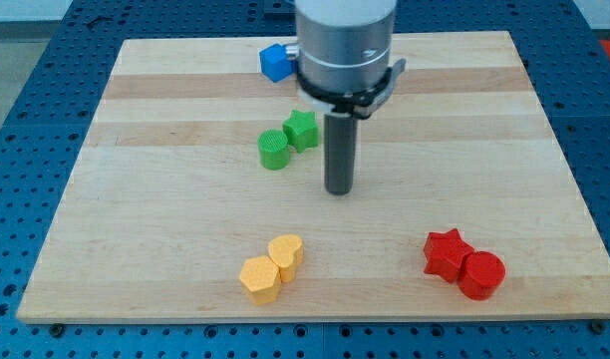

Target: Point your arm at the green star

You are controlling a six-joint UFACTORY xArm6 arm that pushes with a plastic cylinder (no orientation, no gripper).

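The green star lies on the wooden board, above the middle, touching a green cylinder at its lower left. My tip rests on the board a little to the right of and below the green star, apart from it. The arm's grey body hangs over the view's top centre and hides part of the board behind it.
A blue block sits at the view's top, partly hidden by the arm. A yellow heart and a yellow hexagon touch near the bottom centre. A red star and a red cylinder touch at the bottom right.
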